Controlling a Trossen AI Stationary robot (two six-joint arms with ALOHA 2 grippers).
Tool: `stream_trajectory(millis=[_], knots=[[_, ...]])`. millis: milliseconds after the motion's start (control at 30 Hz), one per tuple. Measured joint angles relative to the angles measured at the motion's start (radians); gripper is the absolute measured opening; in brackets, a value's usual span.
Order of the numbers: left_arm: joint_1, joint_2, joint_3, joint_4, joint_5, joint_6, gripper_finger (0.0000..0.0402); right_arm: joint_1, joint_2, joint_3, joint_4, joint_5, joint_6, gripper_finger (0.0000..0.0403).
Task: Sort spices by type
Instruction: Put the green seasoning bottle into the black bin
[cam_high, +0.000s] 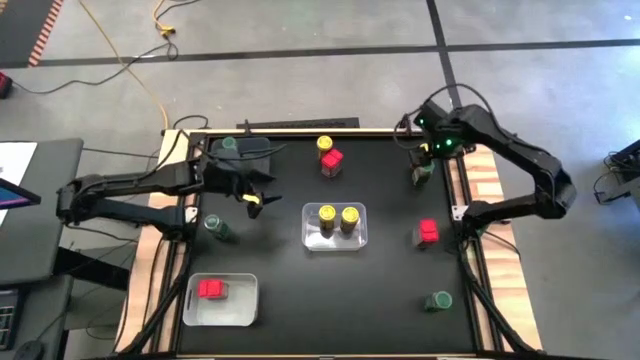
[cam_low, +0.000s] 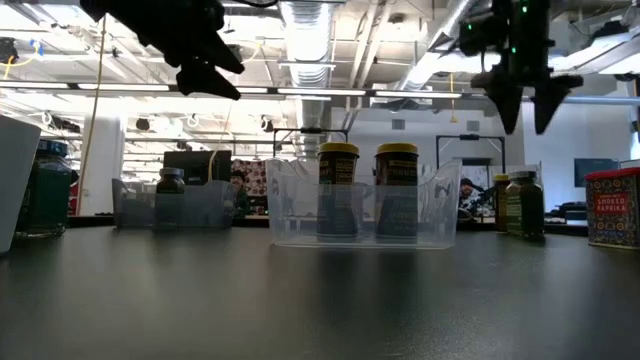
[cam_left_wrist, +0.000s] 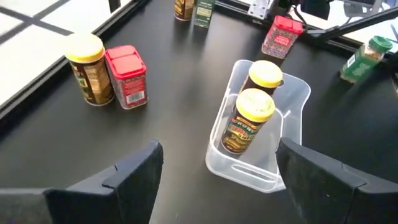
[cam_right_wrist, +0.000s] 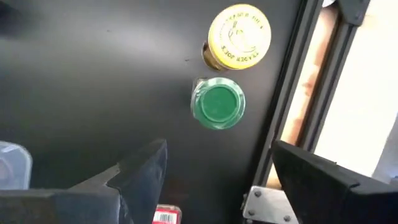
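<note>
1. The right gripper (cam_right_wrist: 214, 171) hangs with fingers apart above a green jar (cam_right_wrist: 217, 104) and a yellow jar (cam_right_wrist: 238, 37) standing touching at the table's right edge, likely to pick one.
2. The left gripper (cam_left_wrist: 217, 171), fingers apart and empty, faces the clear bin (cam_high: 335, 241) holding two yellow jars.
3. The bins group kinds: a red jar (cam_high: 212, 290) sits in the near-left bin (cam_high: 222, 316).
4. Other jars stand scattered on the black table (cam_high: 380, 300); concrete floor lies beyond.

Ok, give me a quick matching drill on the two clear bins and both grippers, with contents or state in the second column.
1. centre bin
2. left clear bin
3. right gripper
4. left gripper

A. one red-topped jar
B. jaws open over a green-lidded jar
C. two yellow-lidded jars
D. jaws open, empty, left of the centre bin

Pairs: 1-C, 2-A, 3-B, 4-D
</note>
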Motion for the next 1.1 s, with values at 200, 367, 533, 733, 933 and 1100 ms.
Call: stream_trajectory(millis=[200,367,533,733,933,1100], knots=[[0.000,0.000,0.000,-0.002,0.001,-0.014,0.0301,-0.002,0.010,-0.092,0.094,0.000,-0.069,0.0317],[0.000,0.000,0.000,-0.002,0.002,-0.022,0.0301,-0.009,0.028,-0.133,0.149,0.000,-0.110,0.0317],[0.000,0.000,0.000,-0.003,0.003,-0.023,0.0301,-0.015,0.040,-0.158,0.176,0.001,-0.126,0.0317],[-0.001,0.000,0.000,-0.003,0.005,-0.026,0.0301,-0.039,0.039,-0.220,0.223,0.001,-0.143,0.0317],[-0.001,0.000,0.000,-0.002,0.005,-0.026,0.0301,-0.069,0.038,-0.278,0.293,0.000,-0.160,0.0317],[-0.001,0.000,0.000,-0.002,0.005,-0.026,0.0301,-0.083,0.039,-0.322,0.360,-0.004,-0.166,0.0317]])
